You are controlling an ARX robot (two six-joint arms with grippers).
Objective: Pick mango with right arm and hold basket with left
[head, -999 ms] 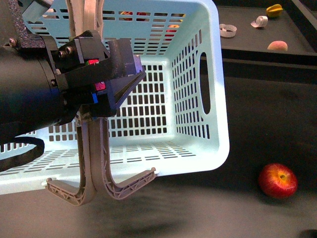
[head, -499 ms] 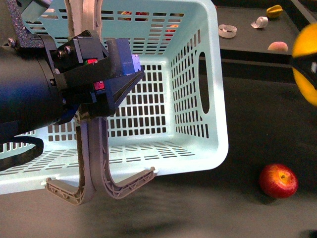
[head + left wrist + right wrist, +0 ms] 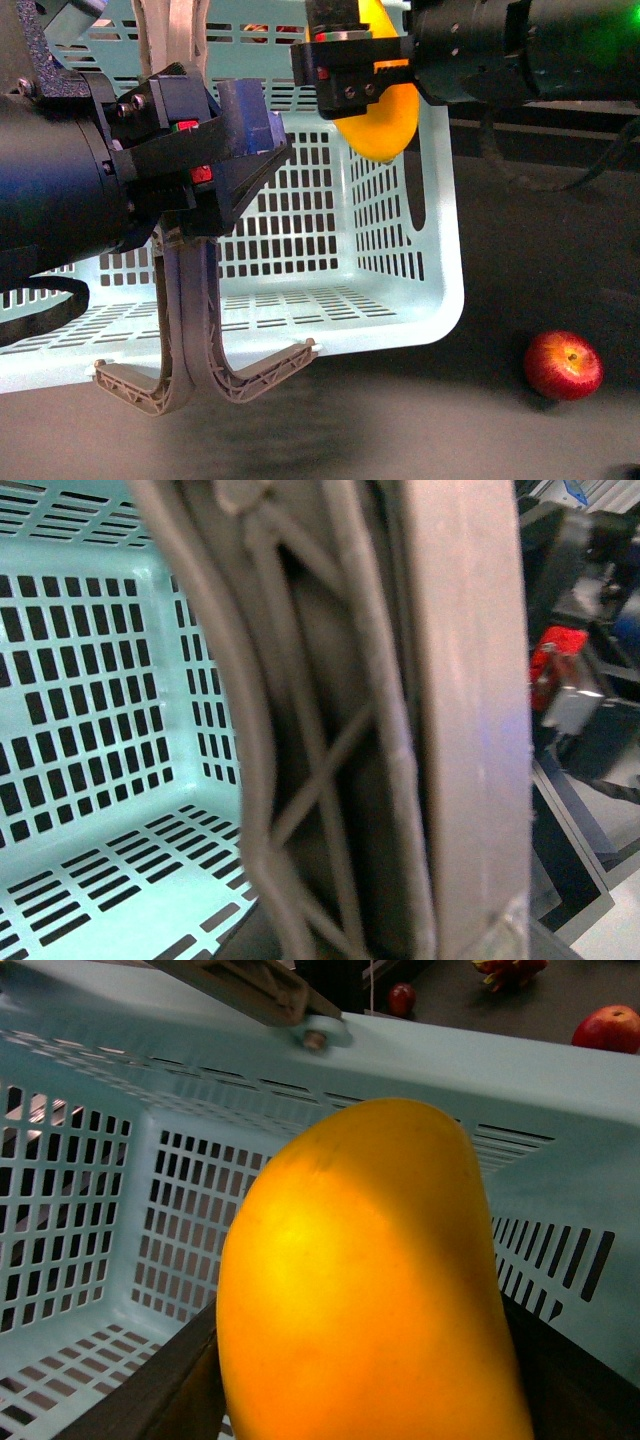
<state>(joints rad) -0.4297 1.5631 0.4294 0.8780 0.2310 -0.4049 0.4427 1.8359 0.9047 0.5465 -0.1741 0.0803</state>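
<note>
The light blue basket [image 3: 440, 250] fills the left and middle of the front view. Its two grey-brown handles [image 3: 190, 320] are pinched together in my left gripper [image 3: 190, 225], which is shut on them; in the left wrist view the handles [image 3: 330, 730] fill the picture, with the slotted basket wall [image 3: 80, 680] behind. My right gripper [image 3: 352, 72] is shut on the yellow-orange mango [image 3: 385, 125] and holds it over the basket's far right corner, above the rim. In the right wrist view the mango [image 3: 360, 1280] sits between dark fingers [image 3: 150, 1390], over the basket's inside [image 3: 120, 1210].
A red apple [image 3: 563, 365] lies on the dark table to the right of the basket; another apple shows in the right wrist view, beyond the basket rim. A smaller red fruit [image 3: 401, 998] lies farther off.
My right arm has come in from the right with the mango and moved left, from the picture's right edge to above the basket's far corner. Left gripper and basket have stayed put.
</note>
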